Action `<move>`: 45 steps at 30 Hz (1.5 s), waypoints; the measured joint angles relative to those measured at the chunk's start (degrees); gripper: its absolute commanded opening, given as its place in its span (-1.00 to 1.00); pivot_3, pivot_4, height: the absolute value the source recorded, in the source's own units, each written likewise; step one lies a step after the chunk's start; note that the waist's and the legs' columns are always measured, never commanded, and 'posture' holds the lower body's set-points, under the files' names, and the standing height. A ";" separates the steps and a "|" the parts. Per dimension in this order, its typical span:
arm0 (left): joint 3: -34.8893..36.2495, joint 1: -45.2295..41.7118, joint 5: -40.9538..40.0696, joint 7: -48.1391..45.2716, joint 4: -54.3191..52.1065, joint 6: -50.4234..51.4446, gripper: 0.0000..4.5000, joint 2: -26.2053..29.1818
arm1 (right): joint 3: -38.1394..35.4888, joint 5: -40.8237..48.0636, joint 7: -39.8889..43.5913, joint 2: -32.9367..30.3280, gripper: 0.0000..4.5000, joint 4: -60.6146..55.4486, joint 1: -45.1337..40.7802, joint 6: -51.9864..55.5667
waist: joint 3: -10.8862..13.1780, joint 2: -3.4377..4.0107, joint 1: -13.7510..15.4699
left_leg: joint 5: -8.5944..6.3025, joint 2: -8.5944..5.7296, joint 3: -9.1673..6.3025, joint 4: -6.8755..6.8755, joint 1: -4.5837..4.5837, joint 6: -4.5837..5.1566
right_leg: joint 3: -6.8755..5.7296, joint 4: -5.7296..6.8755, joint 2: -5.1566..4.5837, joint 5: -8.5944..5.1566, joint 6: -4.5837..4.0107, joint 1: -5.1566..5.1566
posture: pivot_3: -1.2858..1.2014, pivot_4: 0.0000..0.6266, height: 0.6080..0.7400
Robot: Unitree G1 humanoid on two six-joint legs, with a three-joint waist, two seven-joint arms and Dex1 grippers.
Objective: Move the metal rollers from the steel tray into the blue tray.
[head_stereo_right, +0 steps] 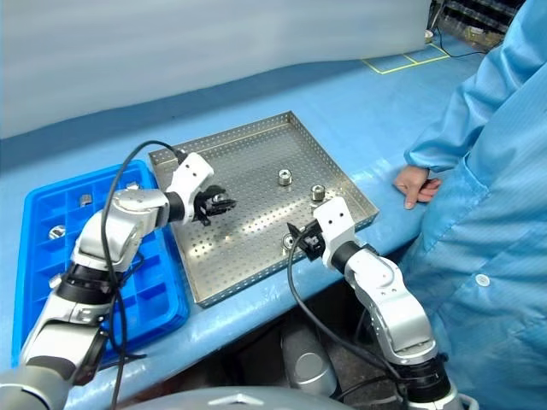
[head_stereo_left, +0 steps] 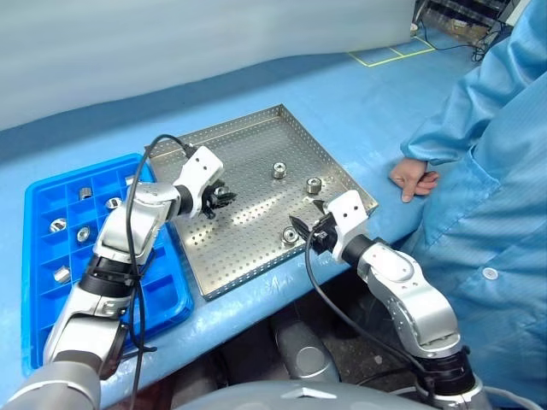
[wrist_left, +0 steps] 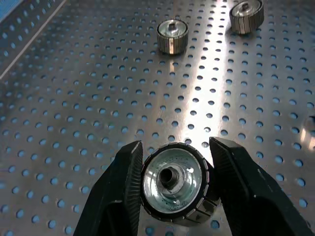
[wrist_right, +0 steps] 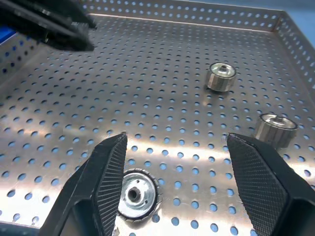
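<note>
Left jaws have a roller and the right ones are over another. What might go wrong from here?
1. The left gripper pinches the small shiny metal roller only at its rounded sides, so it may slip out on the way to the bright blue compartment tray.
2. The right gripper stands open with the roller beneath off-centre by one finger; closing could knock it aside on the perforated steel tray.

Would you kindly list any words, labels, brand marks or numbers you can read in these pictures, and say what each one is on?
No readable text appears anywhere.
The perforated silver steel tray: no markings.
The bright blue compartmented plastic tray: no label to be seen.
The shiny metal roller held in the left gripper: no stamp or number visible.
The person's light blue coverall sleeve: no badge or lettering visible.
</note>
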 measured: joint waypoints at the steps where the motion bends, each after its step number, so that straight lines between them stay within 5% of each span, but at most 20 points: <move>1: 0.67 1.50 -0.27 0.26 -1.93 0.22 -0.16 0.13 | 0.17 0.34 0.67 -0.39 0.51 0.01 -0.46 0.39 | 0.00 0.01 -0.02 | 0.00 0.00 0.01 0.01 0.01 0.00 | 0.01 0.02 0.00 0.00 0.00 0.00 | -0.27 -0.52 1.00; 10: 11.45 16.78 -1.80 7.12 -21.60 7.41 -0.16 3.63 | 0.76 1.14 1.70 -0.51 0.51 2.69 -5.00 0.98 | 0.01 0.00 1.78 | 0.00 0.02 0.00 0.06 0.03 0.00 | -0.03 0.04 0.01 -0.02 -0.02 -0.01 | -0.18 -0.52 1.00; 18: 21.72 27.90 -1.99 14.83 -29.96 12.61 -0.16 0.21 | 1.76 1.24 3.72 -0.49 0.51 4.94 -8.72 0.89 | 0.01 -0.04 7.69 | 0.00 0.02 -0.09 0.06 -0.03 -0.01 | -0.17 0.02 -0.01 0.02 -0.22 -0.03 | -0.09 -0.52 1.00; 32: 23.37 37.01 -2.33 19.32 -34.51 14.47 -0.16 -3.84 | 3.00 1.46 6.04 -1.23 0.51 6.37 -10.06 1.39 | -0.02 -0.07 13.88 | -0.01 -0.02 -0.01 0.11 0.01 -0.01 | -0.37 0.00 -0.20 -0.14 -0.83 -0.02 | -0.07 -0.52 1.00; 40: 23.63 37.56 -2.06 20.45 -33.63 14.47 0.99 -3.76 | 2.99 1.17 5.72 -1.38 0.51 6.37 -10.06 2.04 | -0.02 -0.07 14.23 | 0.00 -0.04 -0.01 0.13 -0.01 -0.01 | -0.38 0.03 -0.21 -0.15 -0.85 -0.03 | -0.08 -0.52 1.00; 45: 25.22 38.54 -2.70 20.02 -33.69 14.40 0.99 -3.54 | 2.93 0.90 4.97 -1.42 0.51 6.39 -10.06 2.10 | -0.02 -0.07 14.09 | 0.00 0.01 -0.01 0.11 0.00 -0.01 | -0.39 0.04 -0.17 -0.16 -0.87 -0.05 | -0.08 -0.52 1.00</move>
